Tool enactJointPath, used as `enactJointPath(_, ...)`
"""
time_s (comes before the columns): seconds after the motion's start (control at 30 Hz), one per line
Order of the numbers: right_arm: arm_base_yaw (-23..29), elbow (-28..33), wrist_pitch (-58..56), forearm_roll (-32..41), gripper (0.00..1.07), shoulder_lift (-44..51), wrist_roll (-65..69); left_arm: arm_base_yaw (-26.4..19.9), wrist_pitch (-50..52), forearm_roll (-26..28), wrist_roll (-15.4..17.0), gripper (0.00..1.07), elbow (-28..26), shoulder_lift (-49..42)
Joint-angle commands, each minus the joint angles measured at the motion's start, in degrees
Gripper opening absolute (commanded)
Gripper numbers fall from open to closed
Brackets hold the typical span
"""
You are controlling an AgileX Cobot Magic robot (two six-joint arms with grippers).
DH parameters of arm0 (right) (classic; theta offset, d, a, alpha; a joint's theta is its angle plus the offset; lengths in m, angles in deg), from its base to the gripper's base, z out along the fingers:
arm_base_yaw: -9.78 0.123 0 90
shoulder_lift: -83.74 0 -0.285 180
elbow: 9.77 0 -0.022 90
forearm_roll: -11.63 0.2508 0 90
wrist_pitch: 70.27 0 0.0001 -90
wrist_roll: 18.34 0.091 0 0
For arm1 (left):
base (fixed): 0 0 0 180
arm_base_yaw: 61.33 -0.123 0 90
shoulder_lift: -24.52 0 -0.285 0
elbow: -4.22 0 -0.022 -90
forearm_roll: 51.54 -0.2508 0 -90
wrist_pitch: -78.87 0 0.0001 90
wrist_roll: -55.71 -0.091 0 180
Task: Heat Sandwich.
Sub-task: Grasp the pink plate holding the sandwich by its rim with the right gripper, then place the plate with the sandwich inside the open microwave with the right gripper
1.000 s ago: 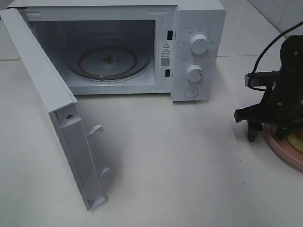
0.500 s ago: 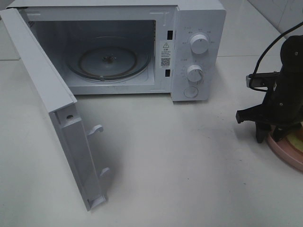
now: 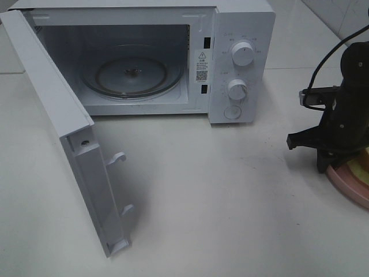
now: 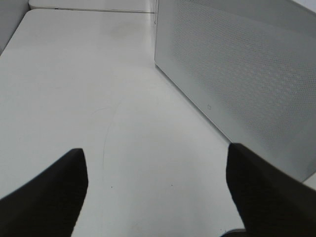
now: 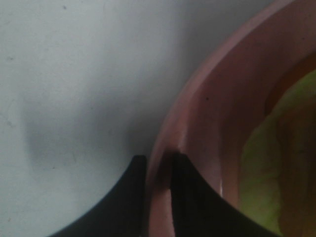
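**Right claw pinches the plate rim; left claw spread over the table**

The right arm stands at the right edge of the high view, its dark wrist angled down toward the table. The right gripper [image 5: 158,165] is pressed together on the rim of the pink plate [image 5: 197,98], one finger outside the rim and the other just inside it. The sandwich [image 5: 266,173] lies on that plate beside the inner finger, showing as a pale yellow-green patch; whether the finger touches it cannot be told. A black cable [image 3: 328,57] arcs up from the arm.

The left gripper [image 4: 155,150] hovers low over the table with its fingers spread wide and nothing between them, near the outer face of the microwave door [image 4: 247,74].

The white table [image 3: 230,202] carries a white microwave [image 3: 242,23] at the back. Its door is swung wide toward the left, its glass turntable [image 3: 132,75] is bare, and two round knobs [image 3: 243,53] sit on its right panel. Thin seams cross the pale surface behind it.
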Motion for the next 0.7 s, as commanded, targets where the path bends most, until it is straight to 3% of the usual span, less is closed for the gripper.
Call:
enactJointPath(0.03,-0.11,0.34,-0.17,-1.03,0.00,-0.23,0.34,0.23,0.92,0.23,0.06,0.72,0.17,-1.32)
enactJointPath(0.7,0.11,0.34,-3.78,-2.75,0.00,-0.06,0.29,0.23,0.92,0.23,0.06,0.72,0.17,-1.32)
